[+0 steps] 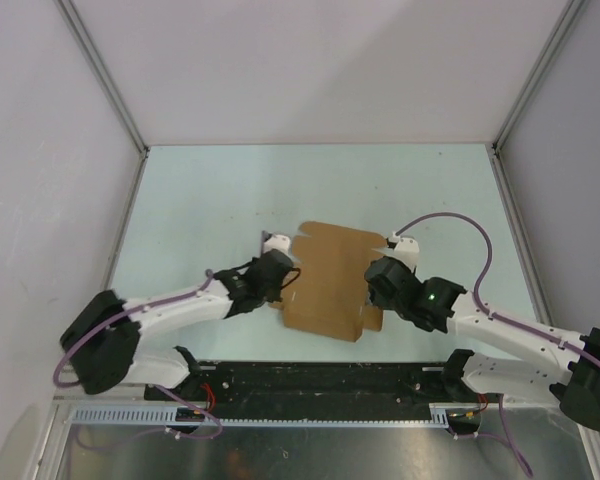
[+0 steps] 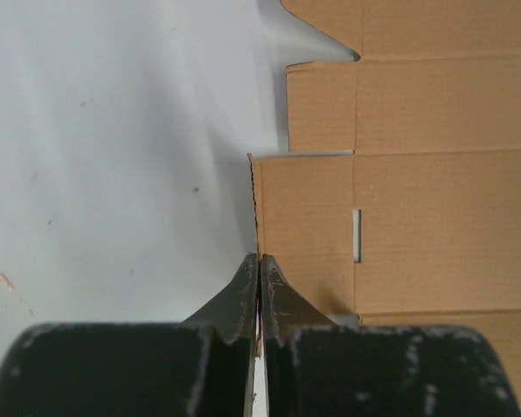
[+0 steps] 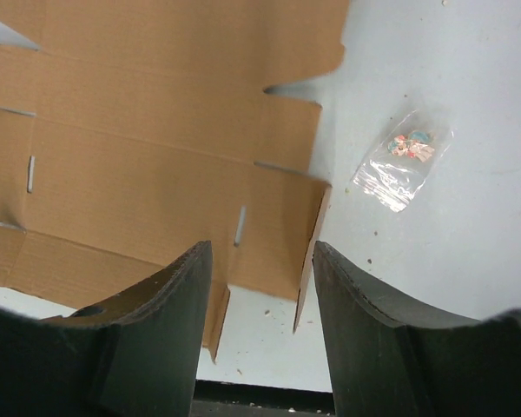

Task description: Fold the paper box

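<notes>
The paper box (image 1: 330, 280) is a flat brown die-cut cardboard sheet lying mid-table between both arms. My left gripper (image 1: 286, 284) is at its left edge. In the left wrist view the sheet (image 2: 417, 226) spreads to the right, and my left gripper (image 2: 260, 261) is shut on a thin, upturned edge flap (image 2: 254, 200) seen edge-on. My right gripper (image 1: 374, 298) is at the sheet's right edge. In the right wrist view it (image 3: 262, 248) stands open, its fingers on either side of a raised side flap (image 3: 311, 252) of the sheet (image 3: 156, 174) without touching it.
A small clear plastic bag (image 3: 402, 161) with coloured bits lies on the table right of the sheet. A black rail (image 1: 320, 380) runs along the near edge between the arm bases. White enclosure walls (image 1: 40, 150) stand on three sides.
</notes>
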Action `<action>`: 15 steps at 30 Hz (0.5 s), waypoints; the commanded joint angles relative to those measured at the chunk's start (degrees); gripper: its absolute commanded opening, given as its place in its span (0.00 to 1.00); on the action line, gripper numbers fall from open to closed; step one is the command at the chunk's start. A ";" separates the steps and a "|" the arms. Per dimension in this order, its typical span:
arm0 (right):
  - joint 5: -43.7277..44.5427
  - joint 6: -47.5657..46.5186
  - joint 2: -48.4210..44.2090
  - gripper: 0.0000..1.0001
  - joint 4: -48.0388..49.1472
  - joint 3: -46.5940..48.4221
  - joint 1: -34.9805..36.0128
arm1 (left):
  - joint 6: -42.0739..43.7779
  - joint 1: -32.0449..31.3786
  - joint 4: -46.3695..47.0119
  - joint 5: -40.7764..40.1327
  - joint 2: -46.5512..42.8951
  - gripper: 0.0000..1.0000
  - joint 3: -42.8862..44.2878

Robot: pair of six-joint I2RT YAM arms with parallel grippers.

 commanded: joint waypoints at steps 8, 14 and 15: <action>0.73 2.23 -3.28 0.55 -0.07 -1.11 -0.19 | 4.00 -13.86 -12.11 -21.28 24.46 0.06 16.94; 1.35 2.59 -4.68 0.56 -1.12 -1.90 -0.36 | 3.91 -16.50 -14.13 -23.83 28.86 0.09 20.45; 1.35 2.59 -4.77 0.56 -1.13 -1.90 -0.36 | 3.82 -16.68 -15.01 -24.36 30.78 0.09 20.90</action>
